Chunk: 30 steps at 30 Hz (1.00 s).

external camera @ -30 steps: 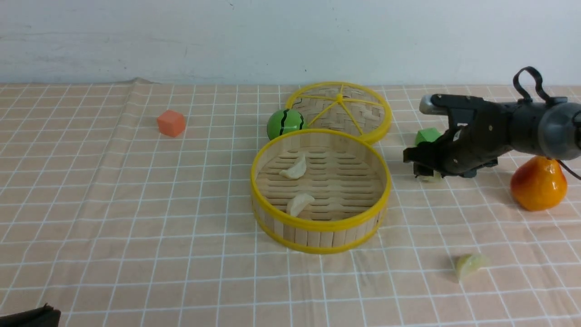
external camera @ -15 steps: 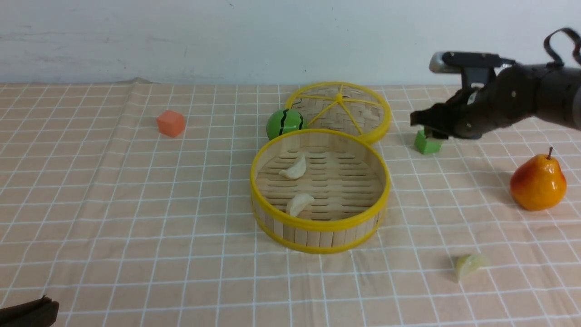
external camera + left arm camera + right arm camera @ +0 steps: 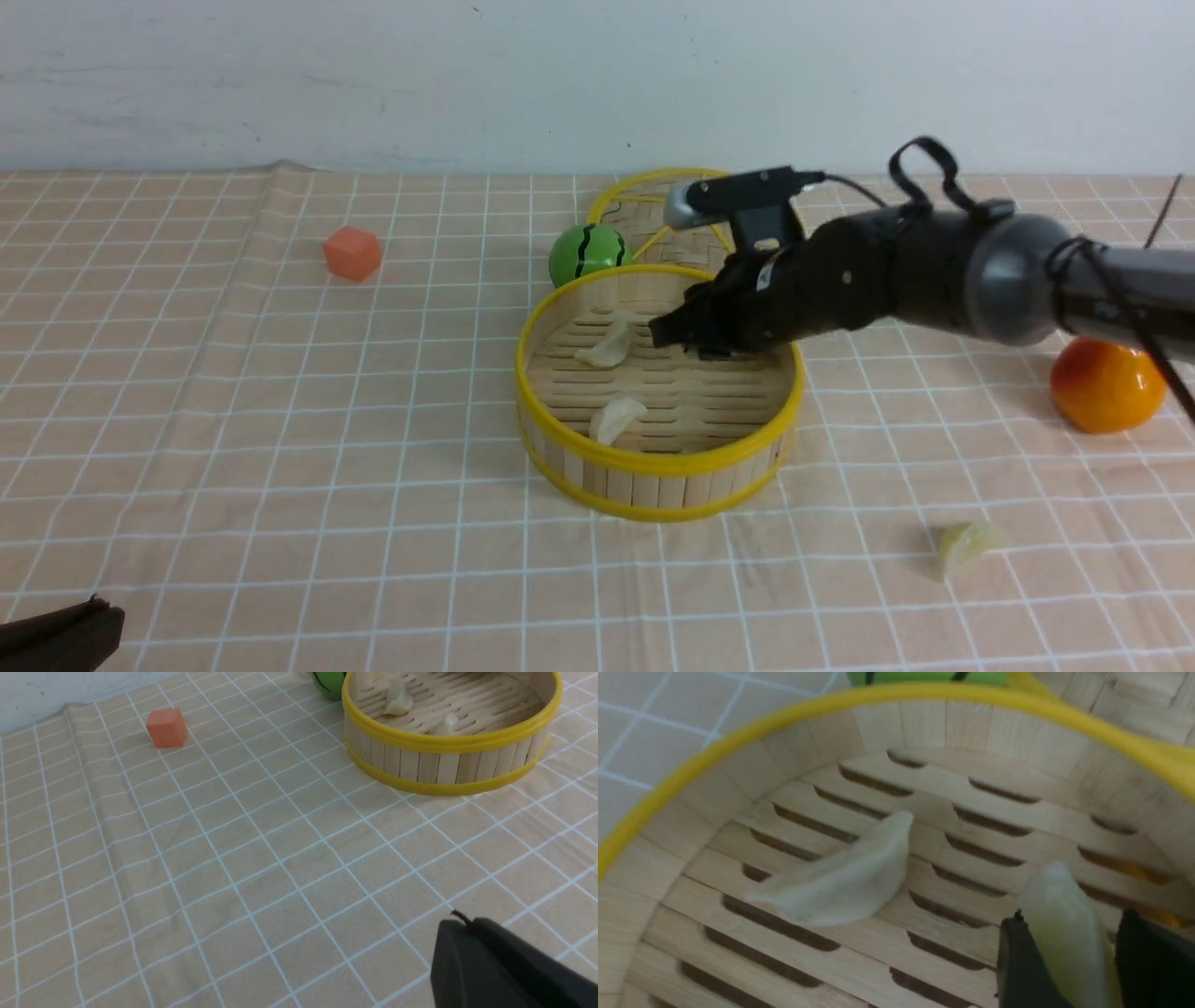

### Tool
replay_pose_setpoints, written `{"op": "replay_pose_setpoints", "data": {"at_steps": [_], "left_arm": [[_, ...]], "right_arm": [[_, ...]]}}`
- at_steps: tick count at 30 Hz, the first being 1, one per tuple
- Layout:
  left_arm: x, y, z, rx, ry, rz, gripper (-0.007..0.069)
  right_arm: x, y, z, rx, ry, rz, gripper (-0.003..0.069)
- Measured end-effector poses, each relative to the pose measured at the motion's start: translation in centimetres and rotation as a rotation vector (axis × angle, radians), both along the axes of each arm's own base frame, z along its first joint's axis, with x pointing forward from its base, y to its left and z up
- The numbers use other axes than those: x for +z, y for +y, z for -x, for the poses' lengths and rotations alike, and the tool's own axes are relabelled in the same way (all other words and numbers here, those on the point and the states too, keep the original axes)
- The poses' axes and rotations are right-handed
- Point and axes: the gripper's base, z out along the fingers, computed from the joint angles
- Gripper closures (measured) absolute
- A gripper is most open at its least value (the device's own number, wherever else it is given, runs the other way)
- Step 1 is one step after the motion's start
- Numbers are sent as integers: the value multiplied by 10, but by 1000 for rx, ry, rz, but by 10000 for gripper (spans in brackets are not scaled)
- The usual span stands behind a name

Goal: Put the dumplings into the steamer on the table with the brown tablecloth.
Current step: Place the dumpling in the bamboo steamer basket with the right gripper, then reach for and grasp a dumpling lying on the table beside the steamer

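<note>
The bamboo steamer (image 3: 658, 467) with yellow rims stands mid-table on the brown checked tablecloth (image 3: 280, 420). Two cream-white dumplings lie on its slatted floor, one at the far left (image 3: 607, 345) and one near the front (image 3: 616, 418). My right gripper (image 3: 674, 338) hovers over the steamer's far side, its jaws around a pale greenish dumpling (image 3: 1069, 933), next to the far cream dumpling (image 3: 840, 882). Another greenish dumpling (image 3: 966, 544) lies on the cloth at front right. My left gripper (image 3: 460, 926) is at the front left, its jaws together, with the steamer (image 3: 448, 746) far ahead.
The flat woven lid (image 3: 653, 210) leans behind the steamer, beside a green striped ball (image 3: 586, 252). An orange cube (image 3: 352, 252) sits at far left. An orange-red pear (image 3: 1106, 387) stands at right, partly behind my right arm.
My right gripper rose from the cloth near the green cube with a greenish dumpling in it and swung left, now over the steamer. The green cube is now hidden. The left arm stayed put.
</note>
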Motion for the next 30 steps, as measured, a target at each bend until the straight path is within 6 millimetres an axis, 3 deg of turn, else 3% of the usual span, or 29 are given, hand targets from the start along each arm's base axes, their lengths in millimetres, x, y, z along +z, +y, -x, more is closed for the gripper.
{"op": "replay_pose_setpoints", "data": {"at_steps": [3, 5, 7, 10, 14, 18, 20, 21, 22, 24, 30], "left_arm": [[0, 0, 0, 0, 0, 0, 638], [0, 0, 0, 0, 0, 0, 638], [0, 0, 0, 0, 0, 0, 638], [0, 0, 0, 0, 0, 0, 638], [0, 0, 0, 0, 0, 1, 638], [0, 0, 0, 0, 0, 1, 638], [0, 0, 0, -1, 0, 1, 638], [0, 0, 0, -1, 0, 1, 638], [0, 0, 0, -1, 0, 1, 638], [0, 0, 0, -1, 0, 1, 638], [0, 0, 0, -1, 0, 1, 637]], "right_arm": [[-5, 0, 0, 1, 20, 8, 202], [5, -2, 4, 9, 30, 17, 123], [30, -6, 15, 28, 43, 45, 43], [74, -19, 36, 37, 72, 92, 6], [109, -45, 66, -5, 176, 143, 32], [91, -68, 91, -53, 324, 206, 93], [56, -83, 109, -117, 432, 210, 126], [53, -84, 110, -121, 438, 209, 127], [31, -92, 119, -165, 467, 194, 136], [12, -100, 125, -213, 459, 163, 141], [-9, -120, 124, -327, 438, 110, 141]]}}
